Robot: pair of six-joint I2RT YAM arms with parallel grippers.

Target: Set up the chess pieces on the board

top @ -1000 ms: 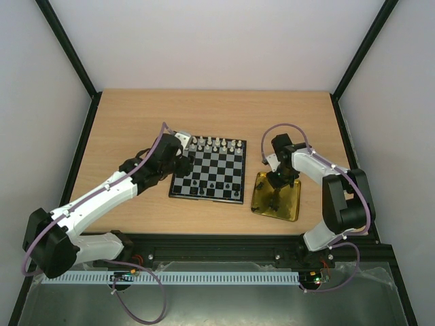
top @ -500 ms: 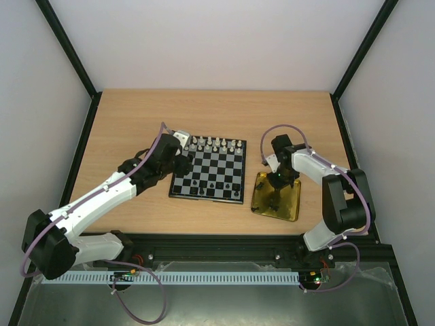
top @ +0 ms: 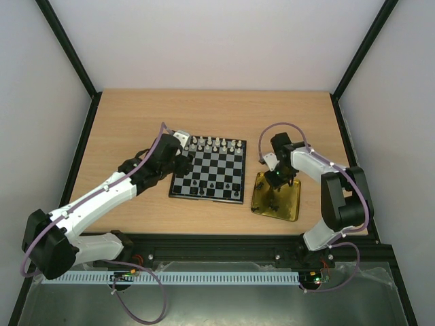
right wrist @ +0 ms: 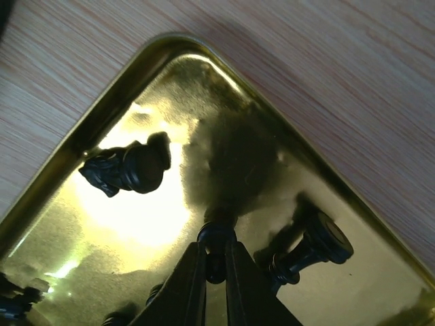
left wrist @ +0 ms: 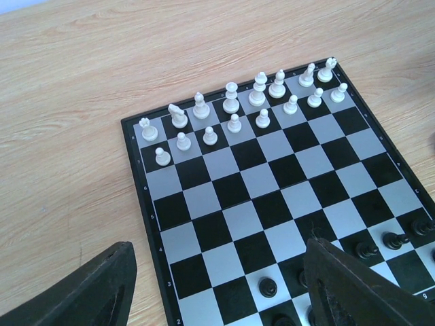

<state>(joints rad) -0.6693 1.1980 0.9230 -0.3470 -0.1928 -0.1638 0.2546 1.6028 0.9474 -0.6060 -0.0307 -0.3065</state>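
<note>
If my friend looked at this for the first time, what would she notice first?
Probably the shiny gold tray on the right, where the right gripper pinches a tiny black chess piece. Next, the checkered board in the middle, with white pieces lined up in two rows along its far edge.

Left wrist view: near edge and right corner of board [left wrist: 138, 176] cut off by frame. On near rows, black pieces [left wrist: 268, 286] partly out of frame, some hidden behind finger [left wrist: 353, 288] of left gripper [left wrist: 219, 248].

Right wrist view: left and bottom of gold tray [right wrist: 88, 129] cut off. Between closed fingers of right gripper [right wrist: 216, 255], black piece [right wrist: 216, 234] mostly hidden, kind untellable. At lower-left, corner pieces [right wrist: 13, 302] cropped.

Top view: kinds of pieces too small to tell; right gripper covers part of gold tray.
</note>
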